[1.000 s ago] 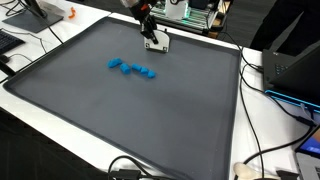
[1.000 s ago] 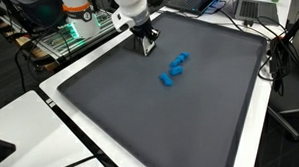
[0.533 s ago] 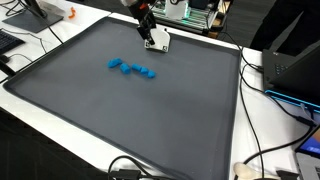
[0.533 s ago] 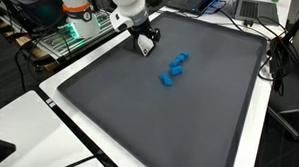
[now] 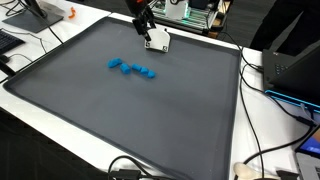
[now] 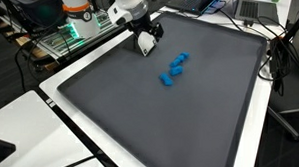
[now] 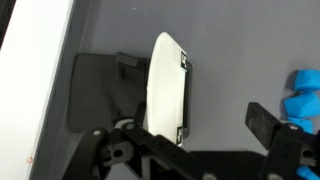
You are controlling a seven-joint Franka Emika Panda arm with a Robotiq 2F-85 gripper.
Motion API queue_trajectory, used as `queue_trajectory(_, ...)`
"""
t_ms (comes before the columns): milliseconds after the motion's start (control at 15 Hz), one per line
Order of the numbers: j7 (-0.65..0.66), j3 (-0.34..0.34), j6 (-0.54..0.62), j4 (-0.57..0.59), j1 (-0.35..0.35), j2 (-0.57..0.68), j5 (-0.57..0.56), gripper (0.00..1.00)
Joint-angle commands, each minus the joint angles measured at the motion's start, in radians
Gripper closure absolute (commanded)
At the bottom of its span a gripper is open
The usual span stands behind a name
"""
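Observation:
A small white flat piece stands upright on a dark base on the grey mat point(image 5: 120, 110) near its far edge. My gripper point(image 5: 146, 27) point(image 6: 149, 32) hangs just above it, open, with nothing gripped between the fingers. In the wrist view the white piece point(image 7: 166, 88) sits below the gripper point(image 7: 190, 135), nearer one side of the gap; one dark fingertip point(image 7: 268, 124) shows at the right, well apart from it. A cluster of blue blocks point(image 5: 131, 68) point(image 6: 174, 69) point(image 7: 305, 96) lies a short way off toward the mat's middle.
A white table border point(image 5: 240, 120) frames the mat. Cables point(image 5: 262, 95) run along one side. Electronics point(image 5: 196, 14) and an orange item point(image 5: 71, 14) stand behind the far edge; a laptop point(image 6: 254, 9) sits at a corner.
The jaws have spread apart and let go of the white piece, which stays on the mat. The gripper has risen slightly.

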Motion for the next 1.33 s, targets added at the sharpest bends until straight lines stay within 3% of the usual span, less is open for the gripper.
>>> queue_trajectory(0,0.048,-0.008,-0.025,-0.031,-0.013,-0.068,-0.066,0.00)
queue_trajectory(467,0.147,0.002,-0.093,-0.018,-0.023,-0.155,-0.205,0.00)
queue_trajectory(867,0.214,0.049,-0.106,0.033,-0.020,-0.224,-0.432,0.00)
queue_trajectory(1267,0.085,0.109,-0.121,0.142,0.005,-0.239,-0.604,0.00)
